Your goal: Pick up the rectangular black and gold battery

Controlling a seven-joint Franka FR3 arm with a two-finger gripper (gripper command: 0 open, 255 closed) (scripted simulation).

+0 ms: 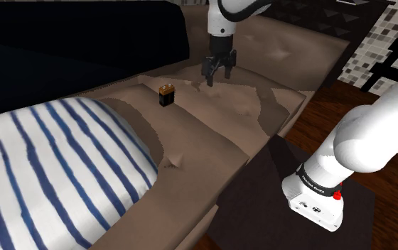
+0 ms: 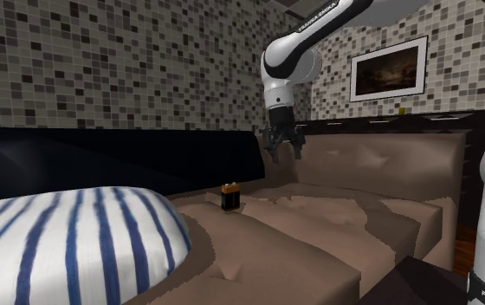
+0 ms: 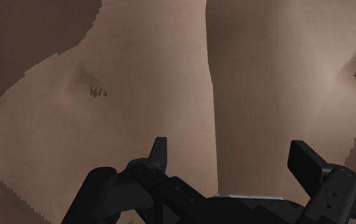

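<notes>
Battery (image 1: 165, 95) upright on bed (image 1: 212, 138), fingers (image 1: 210, 75) spread

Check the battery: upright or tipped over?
Upright. The battery stands on end on the brown bed cover, its gold end uppermost.

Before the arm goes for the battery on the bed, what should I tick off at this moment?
1. Gripper open: ok, its fingers stand apart in the wrist view.
2. Gripper empty: ok, nothing sits between the fingers.
3. Battery upright on the brown blanket: ok.
4. Gripper over the battery: not ok, it hangs above the blanket, to the shoulder view's right of the battery.
5. Room around the battery: ok, the striped pillow lies apart from it.
</notes>
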